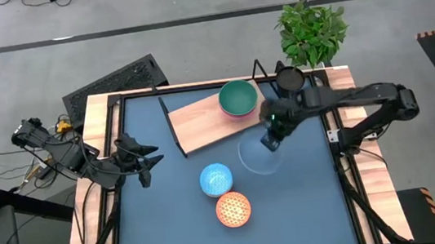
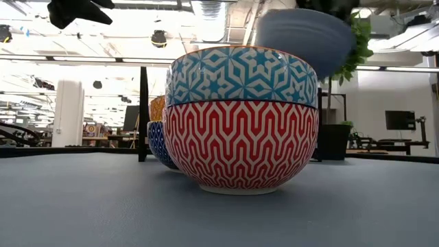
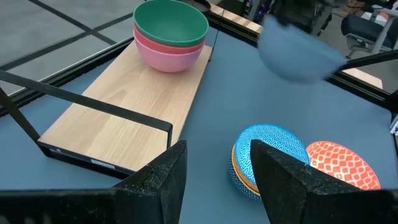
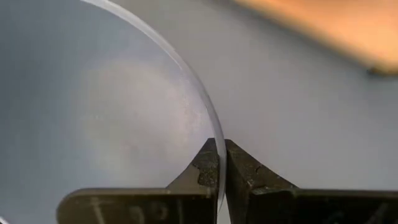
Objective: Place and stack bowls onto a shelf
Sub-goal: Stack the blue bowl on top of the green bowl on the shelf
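My right gripper (image 1: 271,140) is shut on a plain grey-blue bowl (image 1: 261,156), which hangs in the air (image 2: 305,38) near the shelf's right end. The shelf (image 1: 201,120) is a light-wood board in a black wire frame lying at the far middle of the blue mat. At its right end a green bowl (image 3: 171,22) sits nested in a pink bowl (image 3: 171,56). A blue-patterned bowl (image 1: 216,179) tops a small stack, and an orange-patterned bowl (image 1: 233,209) tops another beside it on the mat. My left gripper (image 1: 152,161) waits open at the left, touching nothing. My right gripper pinches the grey-blue bowl's rim (image 4: 214,149), one finger inside the bowl and one outside. The fingers come from above, slanting down. The bowl (image 3: 298,53) is lifted clear of the mat, mouth up and a little tilted.
A small black pot (image 1: 289,77) and a green plant (image 1: 312,31) stand at the far right beyond the shelf. The shelf's wire frame (image 3: 93,109) rises at its left end. Bare mat (image 1: 173,234) lies at the near left.
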You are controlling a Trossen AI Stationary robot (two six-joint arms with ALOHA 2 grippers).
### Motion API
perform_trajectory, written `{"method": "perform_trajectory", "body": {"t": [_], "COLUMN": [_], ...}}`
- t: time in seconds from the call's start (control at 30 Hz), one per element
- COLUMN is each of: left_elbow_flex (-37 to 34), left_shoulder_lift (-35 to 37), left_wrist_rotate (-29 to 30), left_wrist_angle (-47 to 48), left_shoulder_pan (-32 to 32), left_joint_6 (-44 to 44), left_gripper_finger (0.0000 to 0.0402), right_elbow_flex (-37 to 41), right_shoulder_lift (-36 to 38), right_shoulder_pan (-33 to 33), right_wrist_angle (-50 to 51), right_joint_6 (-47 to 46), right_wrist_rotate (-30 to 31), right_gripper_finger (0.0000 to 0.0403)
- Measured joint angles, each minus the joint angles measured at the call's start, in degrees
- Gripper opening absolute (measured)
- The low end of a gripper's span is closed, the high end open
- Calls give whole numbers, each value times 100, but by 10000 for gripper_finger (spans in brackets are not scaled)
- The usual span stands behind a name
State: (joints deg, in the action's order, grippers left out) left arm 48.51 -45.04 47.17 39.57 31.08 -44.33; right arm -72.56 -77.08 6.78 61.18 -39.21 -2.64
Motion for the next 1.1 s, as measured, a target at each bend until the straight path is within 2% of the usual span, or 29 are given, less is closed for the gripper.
{"method": "perform_trajectory", "body": {"t": [0.2,0.4,0.53,0.67,0.83,1.1], "left_elbow_flex": [0,0,0,0,0,0], "left_shoulder_lift": [0,0,0,0,1,0], "left_wrist_rotate": [1,8,69,139,145,84], "left_wrist_angle": [0,0,0,2,0,1], "left_shoulder_pan": [1,-1,-1,-1,-1,-1], "left_joint_6": [-9,-10,5,8,3,-1], "left_gripper_finger": [162,162,162,162,162,162], "right_elbow_flex": [-834,-1021,-1028,-1038,-1587,-2676], "right_shoulder_lift": [-11,-27,-229,-671,-1309,-2180], "right_shoulder_pan": [969,2191,2817,3101,3282,3354], "right_wrist_angle": [-3,-209,-528,-864,-791,85], "right_joint_6": [890,1411,1616,1788,2019,2327], "right_wrist_rotate": [162,131,-261,-632,-639,-642], "right_gripper_finger": [28,28,28,28,28,28]}}
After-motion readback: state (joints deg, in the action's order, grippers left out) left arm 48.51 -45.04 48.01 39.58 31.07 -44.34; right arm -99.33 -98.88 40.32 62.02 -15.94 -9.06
